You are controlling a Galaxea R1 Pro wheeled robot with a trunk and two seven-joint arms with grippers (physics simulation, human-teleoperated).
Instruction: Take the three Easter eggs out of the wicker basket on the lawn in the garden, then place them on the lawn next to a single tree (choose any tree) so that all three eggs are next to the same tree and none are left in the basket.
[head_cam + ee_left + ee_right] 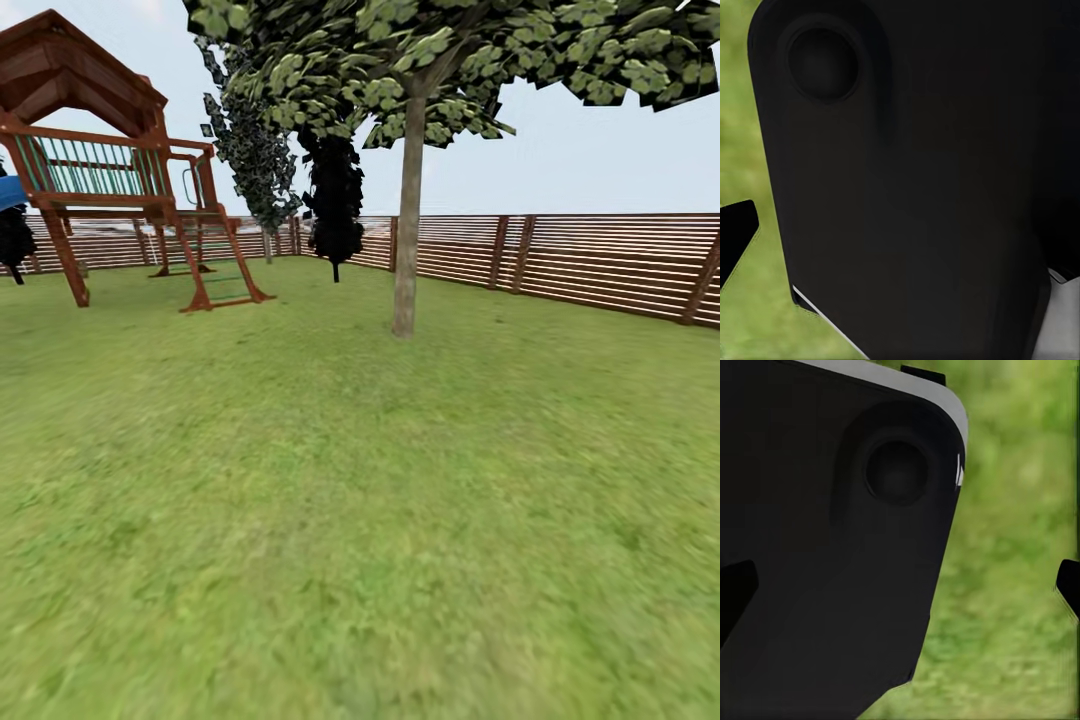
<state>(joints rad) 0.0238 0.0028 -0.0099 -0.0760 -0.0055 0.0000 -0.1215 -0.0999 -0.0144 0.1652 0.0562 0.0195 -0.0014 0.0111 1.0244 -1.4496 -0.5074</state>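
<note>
- Your head cam looks across the lawn [330, 520] of the garden; grass runs from the near edge to the fence [580, 262].
- The tree [408, 220] w/ pale bare trunk stands ahead, just right of centre, well in front of the fence, canopy spreading overhead.
- Two dark cone-shaped trees [334, 200] sit behind it to the left, near the fence corner.
- Wooden play tower [110, 170] w/ ladder at far left.
- Left wrist cam: black robot body [915, 187] up close, blurred grass beside it; one dark fingertip [735, 232] at the edge. Can't tell jaws' state.
- Right wrist cam: same black body [832, 555], fingertips [1069, 581] at both edges, set wide, nothing between but grass.
</note>
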